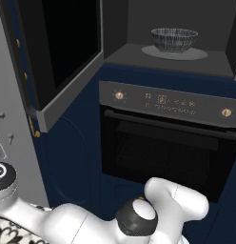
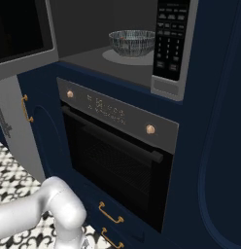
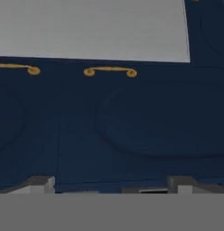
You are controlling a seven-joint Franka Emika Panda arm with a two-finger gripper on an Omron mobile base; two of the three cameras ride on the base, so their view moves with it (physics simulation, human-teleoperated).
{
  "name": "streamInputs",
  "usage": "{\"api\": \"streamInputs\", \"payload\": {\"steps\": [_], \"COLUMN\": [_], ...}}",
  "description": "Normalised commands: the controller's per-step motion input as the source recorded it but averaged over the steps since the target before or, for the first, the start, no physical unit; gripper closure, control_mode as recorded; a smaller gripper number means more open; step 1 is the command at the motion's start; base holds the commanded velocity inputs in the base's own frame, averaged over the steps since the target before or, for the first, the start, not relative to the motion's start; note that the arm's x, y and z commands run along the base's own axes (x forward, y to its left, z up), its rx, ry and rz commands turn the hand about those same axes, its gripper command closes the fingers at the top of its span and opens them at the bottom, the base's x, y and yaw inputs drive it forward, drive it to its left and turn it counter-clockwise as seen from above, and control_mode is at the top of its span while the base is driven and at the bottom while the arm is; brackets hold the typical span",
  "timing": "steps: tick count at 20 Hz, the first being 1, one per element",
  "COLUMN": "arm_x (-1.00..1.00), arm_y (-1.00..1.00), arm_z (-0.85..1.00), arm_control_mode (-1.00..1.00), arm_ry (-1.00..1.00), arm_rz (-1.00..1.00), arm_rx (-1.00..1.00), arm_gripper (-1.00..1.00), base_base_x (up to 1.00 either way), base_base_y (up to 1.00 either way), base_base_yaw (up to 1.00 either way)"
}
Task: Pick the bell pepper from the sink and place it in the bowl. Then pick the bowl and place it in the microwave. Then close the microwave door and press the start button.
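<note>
The dark ribbed bowl (image 1: 174, 39) (image 2: 132, 42) stands on the round turntable (image 1: 198, 54) inside the open microwave (image 1: 124, 58) (image 2: 83, 57). The microwave door (image 1: 67, 47) (image 2: 20, 29) hangs swung out to the left, black glass in a grey frame. From these angles I cannot see into the bowl, so the bell pepper is hidden. The sink is out of view. In the hand view my gripper (image 3: 111, 185) is open with nothing between its fingertips (image 3: 39, 183), facing navy cabinet fronts to the left of the microwave.
A black oven (image 1: 167, 147) (image 2: 112, 160) with gold knobs and a bar handle sits under the microwave. The microwave's button panel (image 2: 170, 39) is on its right. Navy cabinet fronts with gold handles (image 3: 110, 71) lie ahead of the hand. My arm (image 1: 139, 217) is folded low.
</note>
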Motion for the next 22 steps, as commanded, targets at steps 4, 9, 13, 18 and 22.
{"api": "streamInputs", "payload": {"steps": [4, 9, 13, 18, 22], "arm_x": [0.0, 0.0, 0.0, -0.1, -0.32], "arm_y": [-0.59, -0.76, -0.76, -0.79, -0.98], "arm_z": [0.37, 0.36, 0.32, 0.44, 0.52], "arm_control_mode": [-1.0, -1.0, -1.0, -1.0, -1.0], "arm_ry": [-0.07, -0.07, -0.06, -0.17, -0.28], "arm_rz": [0.0, 0.0, 0.0, 0.0, 0.0], "arm_rx": [0.01, 0.04, 0.04, 0.06, 0.14], "arm_gripper": [-1.0, -1.0, -1.0, -1.0, -1.0], "base_base_x": [0.0, 0.0, 0.0, 0.0, 0.0], "base_base_y": [0.0, 0.0, 0.0, 0.0, 0.0], "base_base_yaw": [0.0, 0.0, 0.0, 0.0, 0.0]}}
